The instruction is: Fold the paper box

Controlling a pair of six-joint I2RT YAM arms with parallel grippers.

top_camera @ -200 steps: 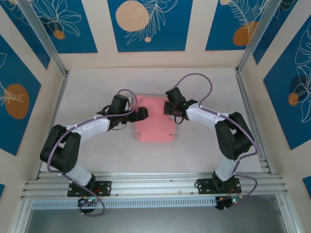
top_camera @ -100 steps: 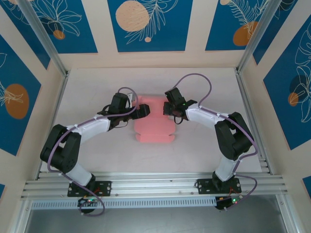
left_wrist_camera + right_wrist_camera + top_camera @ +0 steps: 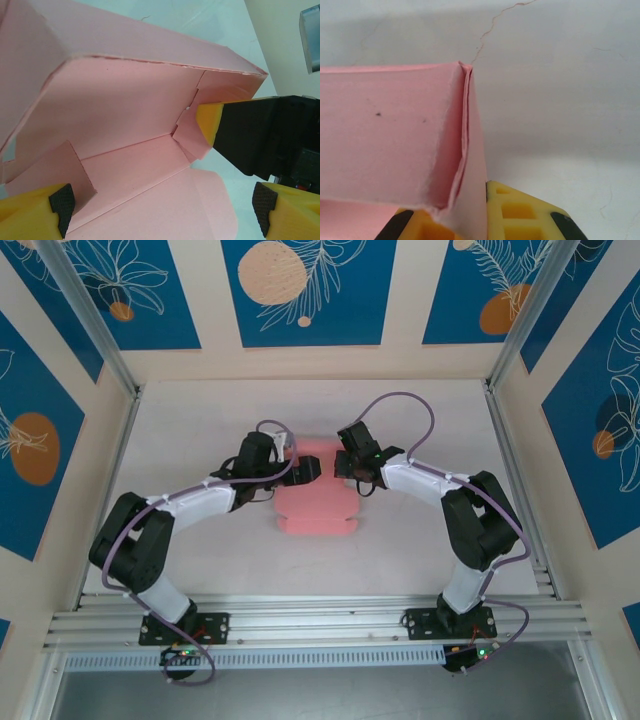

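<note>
The pale pink paper box [image 3: 318,508] lies mid-table, partly folded, its back and side walls raised above a flat front flap. My right gripper [image 3: 345,470] stands at the box's right back corner. In the right wrist view it [image 3: 480,212] is shut on the upright side wall of the box [image 3: 395,130], the card pinched between the yellow fingers [image 3: 520,212]. My left gripper [image 3: 308,472] hangs over the box's left part, open wide [image 3: 162,207], with the box floor [image 3: 125,100] between and beyond its pads. The right gripper's yellow fingertip [image 3: 209,120] touches the folded corner tab.
The white table [image 3: 200,410] is bounded by an aluminium frame [image 3: 110,455] and blue patterned walls on three sides. Purple cables loop above both arms. A crack line [image 3: 492,25] marks the table surface behind the box.
My left gripper has moved right, from the box's left edge to over its left part. The right gripper has stayed on the right wall.
</note>
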